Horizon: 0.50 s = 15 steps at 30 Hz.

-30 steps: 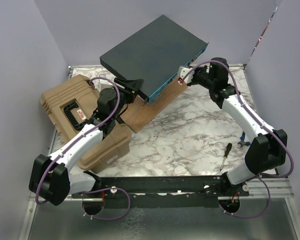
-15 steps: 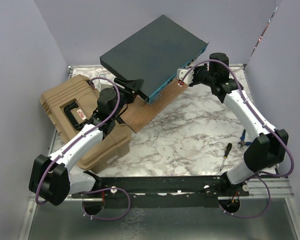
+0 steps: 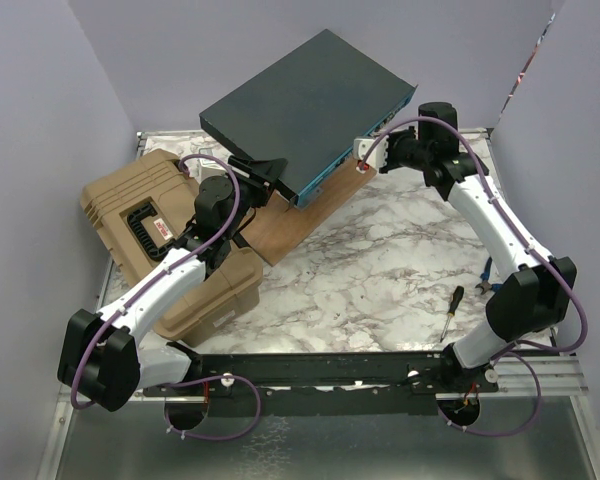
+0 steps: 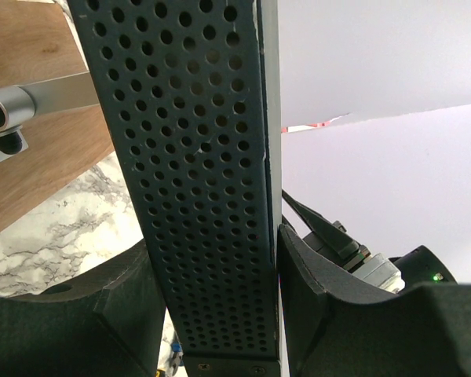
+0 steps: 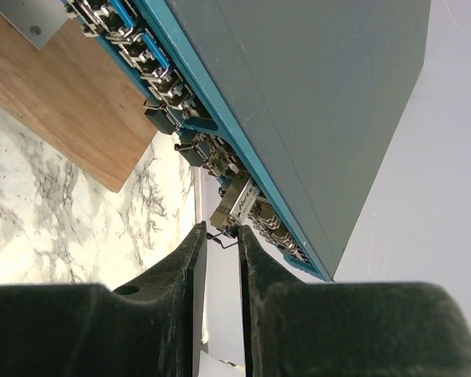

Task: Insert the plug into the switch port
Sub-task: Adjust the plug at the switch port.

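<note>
Top external view: a wide, flat dark grey metal switch (image 3: 310,105) with a thin teal-blue front face hangs tilted above the table, its far corner close to the lavender back wall. The left gripper (image 3: 270,172) clamps its near-left side. The right gripper (image 3: 364,150) sits near the middle of the teal face. Below the switch a brown wooden board (image 3: 300,215) lies on the white marble table (image 3: 380,270), touching a tan ribbed plastic case (image 3: 130,215) under the left arm. Open marble spreads between the board and the right arm. A black-handled screwdriver (image 3: 450,313) lies near that arm's lower link. Compared with a second ago, the right wrist has shifted slightly towards the back wall, while the switch and left arm are unchanged.

Left wrist view: the switch's perforated side wall (image 4: 204,157) fills the gap between both dark fingers (image 4: 322,314), which press against it on either side in a firm grip. Board and marble show at left, wall at right.

Right wrist view: the teal face runs diagonally with its row of ports. A small silver-and-clear plug (image 5: 237,203) sits in a port partway along the face, just beyond the fingertips (image 5: 184,259). These stand slightly parted with light showing through the gap, holding nothing. A thin black tab on the plug reaches between them.
</note>
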{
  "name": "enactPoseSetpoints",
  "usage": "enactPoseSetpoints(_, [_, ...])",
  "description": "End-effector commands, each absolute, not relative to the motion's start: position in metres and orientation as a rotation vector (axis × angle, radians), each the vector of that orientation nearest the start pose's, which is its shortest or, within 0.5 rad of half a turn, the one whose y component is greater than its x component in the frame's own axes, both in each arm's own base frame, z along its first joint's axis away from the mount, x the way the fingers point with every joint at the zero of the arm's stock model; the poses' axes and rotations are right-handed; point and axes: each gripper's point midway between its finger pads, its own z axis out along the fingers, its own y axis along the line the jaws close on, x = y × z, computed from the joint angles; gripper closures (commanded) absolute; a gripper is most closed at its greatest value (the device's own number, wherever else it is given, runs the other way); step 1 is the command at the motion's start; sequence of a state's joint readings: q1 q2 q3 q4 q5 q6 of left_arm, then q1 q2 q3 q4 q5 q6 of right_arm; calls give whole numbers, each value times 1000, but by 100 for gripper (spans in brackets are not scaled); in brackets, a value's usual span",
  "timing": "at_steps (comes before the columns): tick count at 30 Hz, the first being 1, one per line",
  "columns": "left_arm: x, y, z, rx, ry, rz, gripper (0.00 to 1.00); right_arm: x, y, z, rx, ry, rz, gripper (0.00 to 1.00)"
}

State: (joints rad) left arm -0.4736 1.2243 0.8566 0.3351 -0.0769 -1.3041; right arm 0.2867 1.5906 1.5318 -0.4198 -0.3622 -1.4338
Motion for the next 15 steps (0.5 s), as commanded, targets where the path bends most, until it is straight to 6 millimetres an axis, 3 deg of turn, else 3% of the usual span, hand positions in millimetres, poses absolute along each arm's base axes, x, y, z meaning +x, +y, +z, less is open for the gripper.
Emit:
enactPoseSetpoints(1, [354, -219, 341, -676, 1555, -1298, 100, 467, 146, 309, -1666, 1192, -403, 79])
enactPoseSetpoints(8, [353, -219, 341, -674, 1553, -1300, 100, 456, 147, 317, -1602, 1183, -329, 71])
enactPoseSetpoints(15, [351, -218, 341, -676, 1551, -1302, 100, 454, 136, 330, -1538, 1198, -357, 66])
